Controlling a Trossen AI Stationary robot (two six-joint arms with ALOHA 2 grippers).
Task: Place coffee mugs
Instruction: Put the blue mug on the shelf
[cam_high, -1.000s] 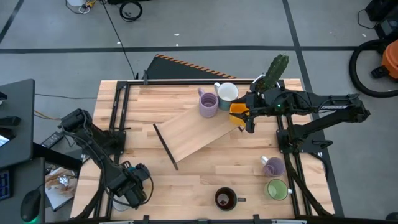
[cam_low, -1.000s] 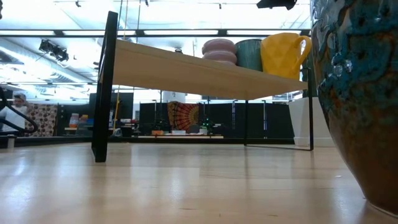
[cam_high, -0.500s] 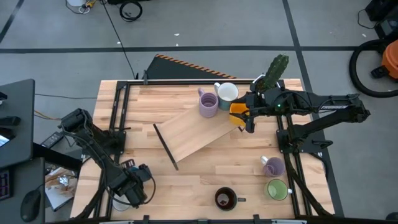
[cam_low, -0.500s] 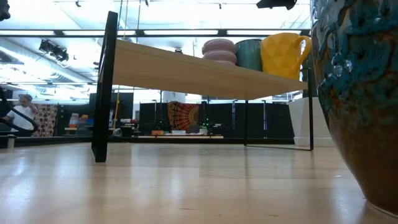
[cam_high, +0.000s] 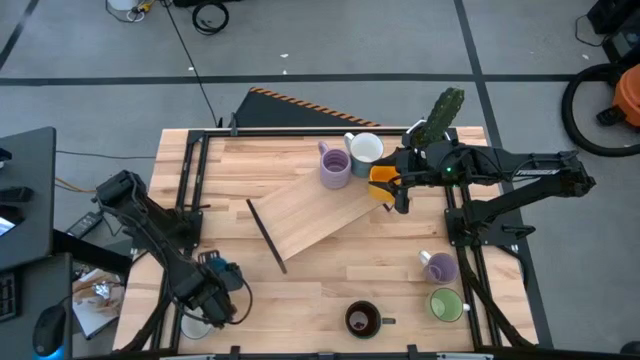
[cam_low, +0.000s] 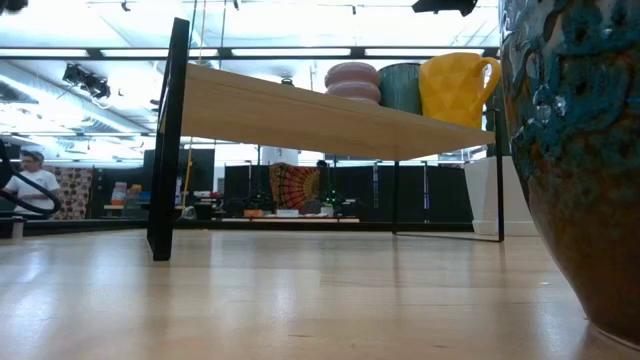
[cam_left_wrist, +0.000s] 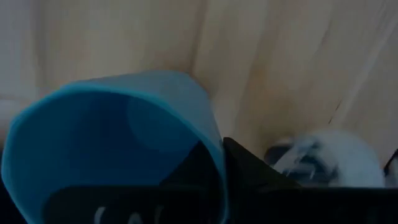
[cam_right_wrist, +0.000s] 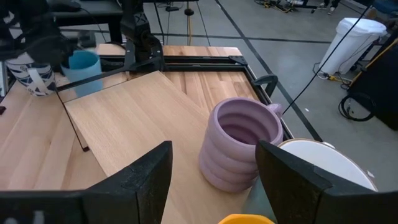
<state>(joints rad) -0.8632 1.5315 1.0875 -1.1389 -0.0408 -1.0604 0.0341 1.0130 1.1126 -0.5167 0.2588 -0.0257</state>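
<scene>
A blue mug (cam_left_wrist: 106, 143) sits near the table's near left corner, with my left gripper (cam_high: 212, 300) shut on it; a white patterned mug (cam_right_wrist: 34, 81) stands beside it. On the raised wooden board (cam_high: 315, 215) stand a lavender mug (cam_high: 335, 165), a grey-green mug (cam_high: 365, 148) and an orange mug (cam_high: 383, 180). My right gripper (cam_right_wrist: 217, 180) hangs open just over the orange mug, clear of it. A second lavender mug (cam_high: 438, 267), a green mug (cam_high: 446, 304) and a dark brown mug (cam_high: 363, 319) stand on the table at the near right. My left gripper has the blue mug's wall just below the rim (cam_left_wrist: 214, 146) between its fingers, one finger inside the mug and one outside. The fingers come from above. The gripper hides the mug's base, so I cannot tell whether it rests on the table.
A white pot with a green cactus (cam_high: 440, 115) stands at the far right corner, close behind my right arm. The board rests on thin black legs (cam_low: 165, 140), with open space under it. Bare tabletop lies between the board and the near edge.
My left arm has shifted a little toward the table's far edge. My right arm and the mugs on the board have kept still.
</scene>
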